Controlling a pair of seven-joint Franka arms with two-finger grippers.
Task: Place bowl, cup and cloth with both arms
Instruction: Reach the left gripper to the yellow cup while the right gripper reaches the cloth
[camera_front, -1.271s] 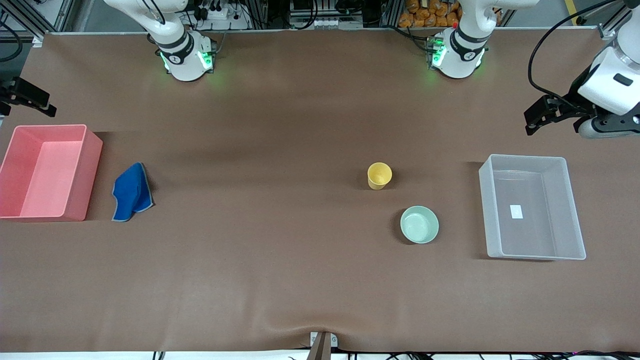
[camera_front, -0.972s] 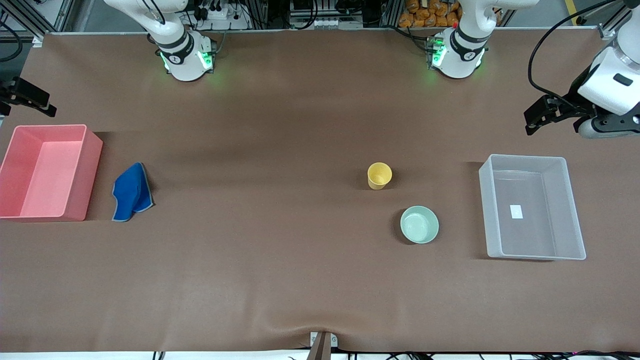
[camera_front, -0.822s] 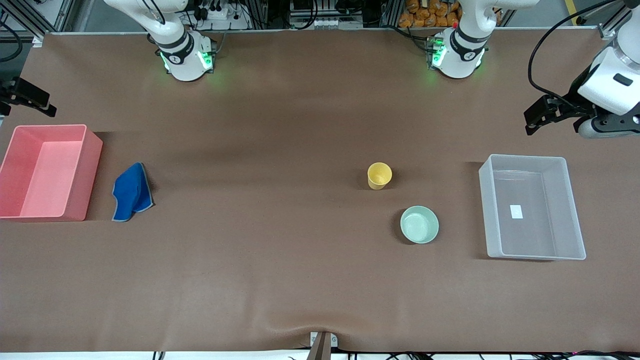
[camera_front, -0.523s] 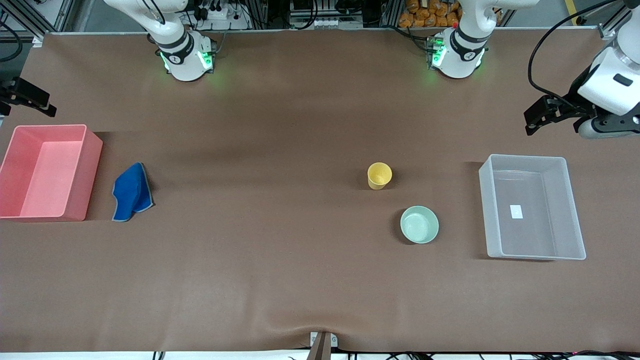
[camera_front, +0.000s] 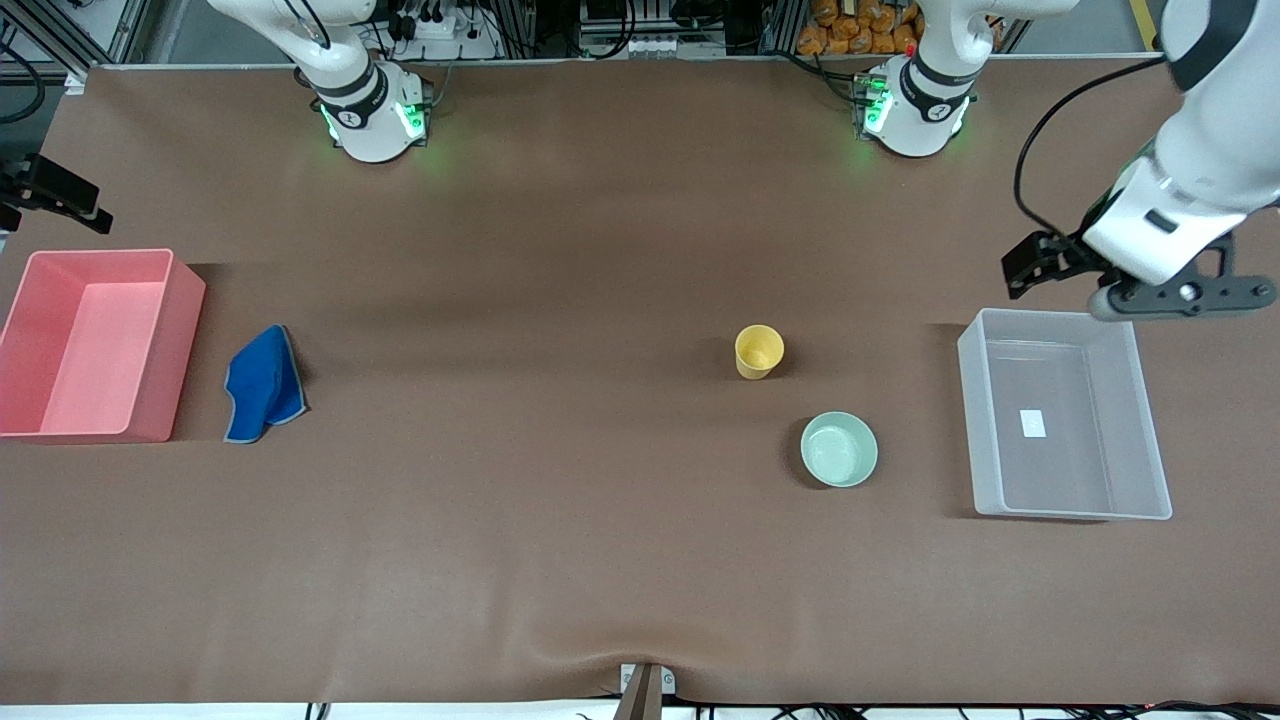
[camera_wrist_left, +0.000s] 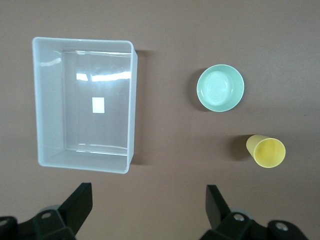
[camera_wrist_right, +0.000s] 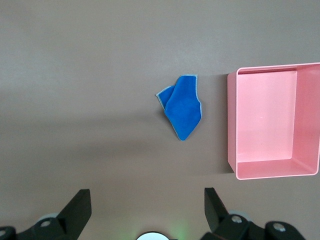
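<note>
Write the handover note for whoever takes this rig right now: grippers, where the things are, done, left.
Left gripper: open, empty, in the air by the clear bin.
Right gripper: open, empty, high over the table at the right arm's end.
Bowl and cup: on the table beside the clear bin, the bowl nearer the front camera.
Cloth: crumpled on the table beside the pink bin.
Done: nothing placed; both bins hold nothing.
Left: bowl, cup and cloth.

wide bare bench (camera_front: 520, 480) between cloth (camera_front: 262, 384) and cup (camera_front: 759, 351); narrow gap between cup and bowl (camera_front: 839, 449); cloth just beside pink bin (camera_front: 185, 330); open strip between bowl and clear bin (camera_front: 970, 400).
</note>
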